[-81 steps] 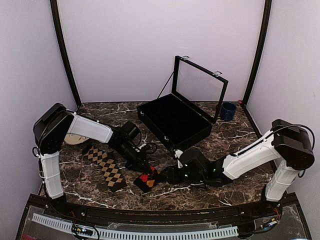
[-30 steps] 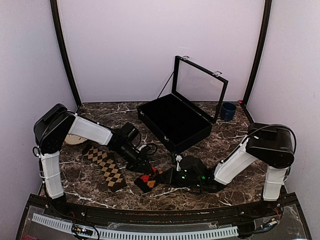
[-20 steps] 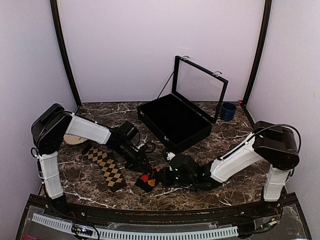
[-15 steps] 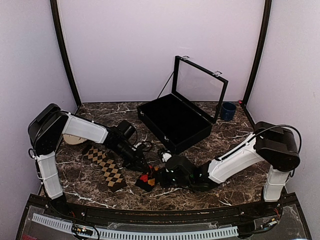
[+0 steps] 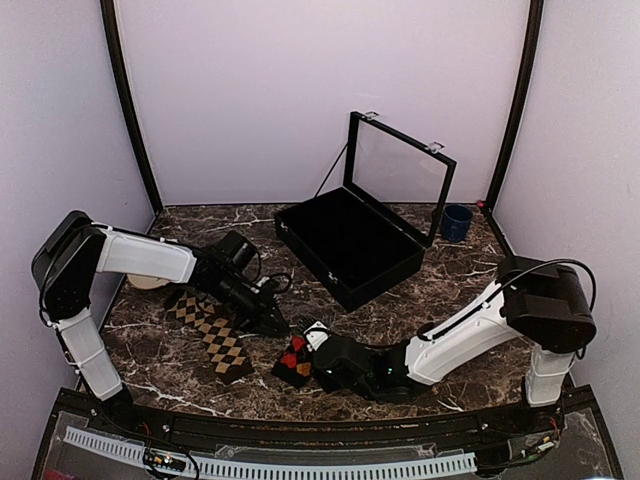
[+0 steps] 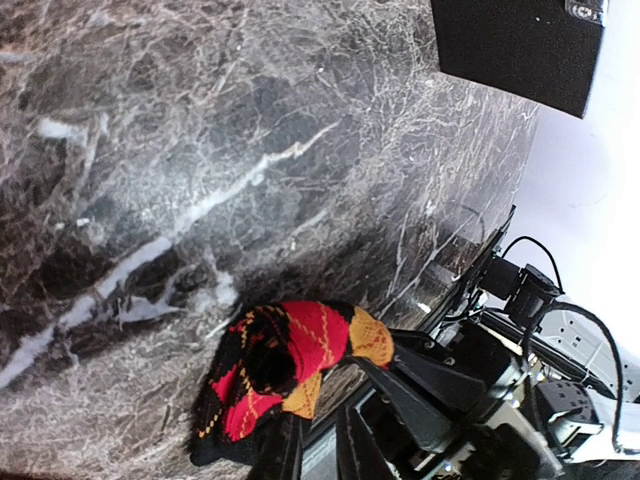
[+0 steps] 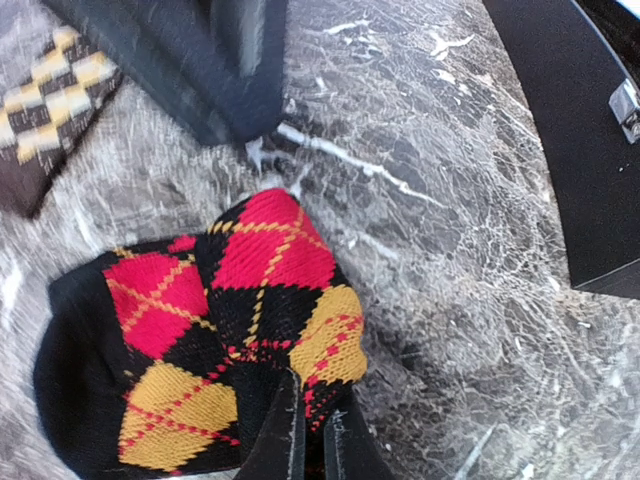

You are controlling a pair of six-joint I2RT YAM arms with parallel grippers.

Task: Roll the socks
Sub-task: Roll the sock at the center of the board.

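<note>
The red-and-orange sock [image 5: 292, 361] lies as a small rolled bundle on the marble near the front. In the right wrist view, my right gripper [image 7: 312, 395] is shut on the sock's [image 7: 270, 270] near edge, with fabric pinched between its fingertips. The left gripper [image 5: 273, 324] hovers just left of the bundle. In the left wrist view its jaws [image 6: 318, 414] stand a little apart with nothing between them, and the sock [image 6: 300, 350] lies just beyond the tips. The tan sock [image 5: 215, 335] lies flat as a strip, further left.
A black case [image 5: 350, 250] with its glass lid raised stands at the middle back. A blue cup [image 5: 457, 222] sits at the back right. A pale disc [image 5: 148, 281] shows under the left arm. The case's corner [image 7: 580, 120] appears at the right wrist view's right edge.
The left gripper has drawn back to the left, off the red-and-orange sock. The right arm has reached further left and lower, and its gripper has closed on the bundle.
</note>
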